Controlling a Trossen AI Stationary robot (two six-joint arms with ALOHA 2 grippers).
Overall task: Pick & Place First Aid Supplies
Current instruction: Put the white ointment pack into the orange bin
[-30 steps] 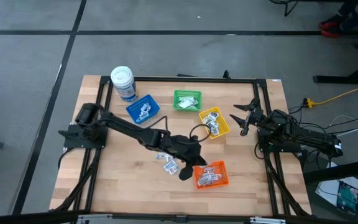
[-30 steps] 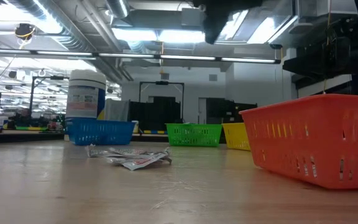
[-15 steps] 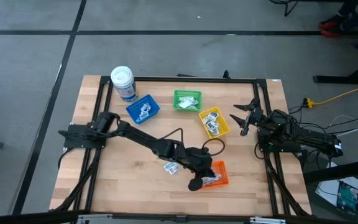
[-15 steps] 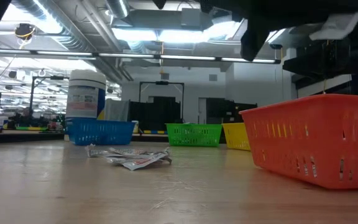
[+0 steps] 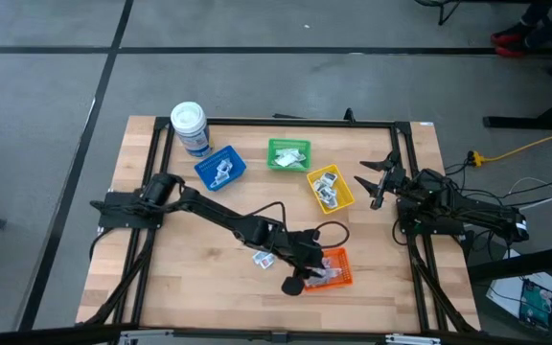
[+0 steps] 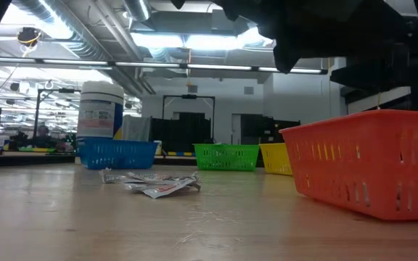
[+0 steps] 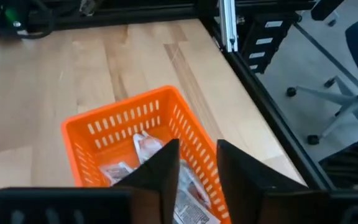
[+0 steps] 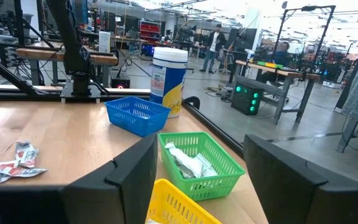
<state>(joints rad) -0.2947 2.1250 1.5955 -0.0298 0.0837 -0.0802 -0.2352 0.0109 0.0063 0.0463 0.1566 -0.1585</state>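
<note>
My left gripper (image 5: 320, 267) hangs over the orange bin (image 5: 341, 257), pointing slantwise down into it. Its fingers (image 7: 164, 171) stand a little apart, open, with nothing between them. White packets (image 7: 146, 147) lie on the floor of the orange bin (image 7: 113, 114). In the low view the left gripper is a dark mass (image 6: 318, 40) above that bin (image 6: 369, 170). A few loose first aid packets (image 5: 263, 256) (image 6: 154, 185) lie flat on the wood just left of the orange bin. My right gripper (image 5: 369, 182) waits open at the right edge.
A blue bin (image 5: 220, 168), a green bin (image 5: 287, 153) and a yellow bin (image 5: 331, 188) hold packets at the table's far middle. A white-lidded jar (image 5: 190, 126) stands at the far left. A black frame (image 5: 405, 172) borders the table.
My left gripper has gone toward the table's near edge, from beside the loose packets to over the orange bin, and has sunk a little. A white packet that showed at it in the low view half a second ago no longer shows there.
</note>
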